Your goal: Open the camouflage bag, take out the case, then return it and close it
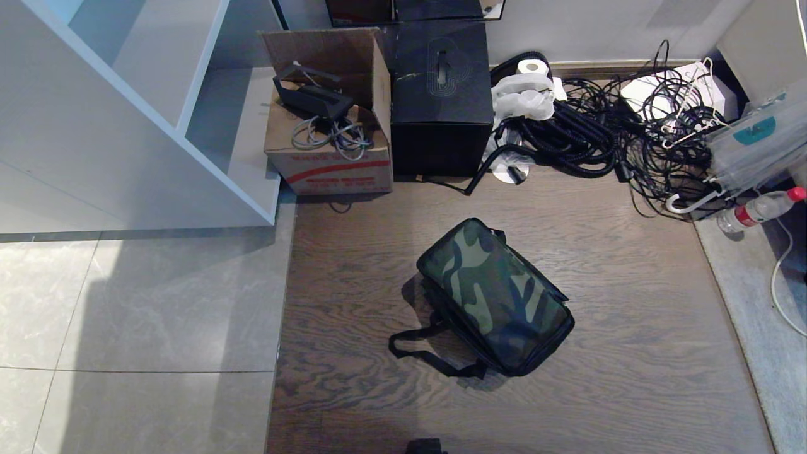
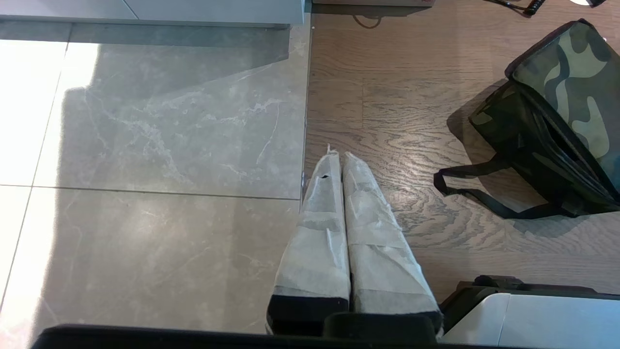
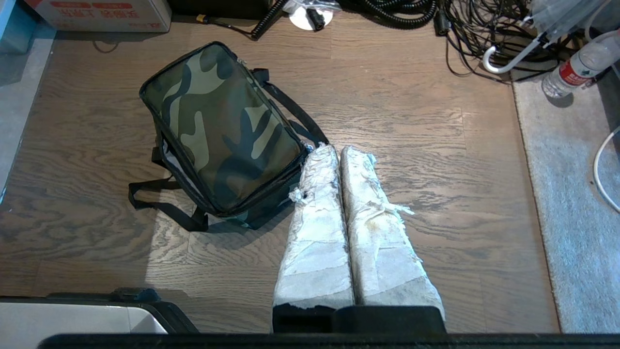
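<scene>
The camouflage bag (image 1: pixel 495 296) lies on the brown wood floor (image 1: pixel 630 315), and it looks unzipped. Its top is green, brown, black and tan, and its edges are black. A black strap (image 1: pixel 429 353) loops out from the bag onto the wood on the side nearer the robot. Behind the bag, by the wall, sits a black box (image 1: pixel 441 94). Just beside the black box is a cardboard carton (image 1: pixel 328 120) with grey wires inside it. On the other side of the black box there is a big messy pile of black cables (image 1: pixel 605 135), with a roll of white paper (image 1: pixel 533 66) at its edge. A plastic water bottle (image 1: pixel 760 208) with a red cap stands upright, far from the bag, past the cables. A white shelf unit (image 1: pixel 126 113) stands next to the carton. The left gripper (image 2: pixel 335 157) hangs over the line where the grey tiles (image 2: pixel 145 145) meet the wood, well apart from the bag. Its two white-wrapped fingers (image 2: pixel 315 242) are pressed together and hold nothing. The right gripper (image 3: pixel 339 152) hangs above the wood near one end of the bag. Its worn white fingers (image 3: pixel 380 232) are pressed together too, with nothing between them. Its tip does not touch the bag.
</scene>
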Robot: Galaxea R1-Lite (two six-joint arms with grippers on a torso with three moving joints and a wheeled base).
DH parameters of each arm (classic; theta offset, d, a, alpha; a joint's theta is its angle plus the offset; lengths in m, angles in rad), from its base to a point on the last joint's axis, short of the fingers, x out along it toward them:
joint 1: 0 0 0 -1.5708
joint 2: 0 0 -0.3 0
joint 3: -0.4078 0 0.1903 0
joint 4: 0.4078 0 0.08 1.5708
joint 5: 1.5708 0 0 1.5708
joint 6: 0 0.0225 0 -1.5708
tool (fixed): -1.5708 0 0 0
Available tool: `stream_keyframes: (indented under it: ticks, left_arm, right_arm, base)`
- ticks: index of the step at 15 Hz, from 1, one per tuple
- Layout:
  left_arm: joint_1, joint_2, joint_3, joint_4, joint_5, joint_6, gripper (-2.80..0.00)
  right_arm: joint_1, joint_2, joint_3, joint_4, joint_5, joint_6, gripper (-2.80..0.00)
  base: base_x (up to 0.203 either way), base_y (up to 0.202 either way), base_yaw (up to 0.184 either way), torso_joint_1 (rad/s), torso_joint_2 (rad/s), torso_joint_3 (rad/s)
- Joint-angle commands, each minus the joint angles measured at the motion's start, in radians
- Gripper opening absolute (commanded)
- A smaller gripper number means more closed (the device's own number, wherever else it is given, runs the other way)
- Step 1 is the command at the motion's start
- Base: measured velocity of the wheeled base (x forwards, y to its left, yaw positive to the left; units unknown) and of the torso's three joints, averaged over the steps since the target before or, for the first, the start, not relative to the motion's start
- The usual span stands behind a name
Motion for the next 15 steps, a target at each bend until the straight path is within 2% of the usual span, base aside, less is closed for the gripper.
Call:
stream_keyframes:
  ticks: [1,8,15]
  left_arm:
    - [0.0,0.0,0.0,0.0,0.001,0.0,-2.8]
    - [0.0,0.0,0.0,-0.001,0.001,0.0,-2.8]
    - [0.0,0.0,0.0,-0.001,0.001,-0.004,-2.8]
  right_arm:
    - [0.0,0.003,0.04,-0.001,0.0,-0.001,-2.8]
    - [0.0,0.003,0.04,-0.001,0.0,-0.001,-2.8]
    - [0.0,0.003,0.04,-0.001,0.0,-0.001,-2.8]
  base:
    - [0.0,0.0,0.0,0.0,0.0,0.0]
    - [0.0,0.0,0.0,0.0,0.0,0.008]
    - [0.0,0.0,0.0,0.002,0.0,0.176]
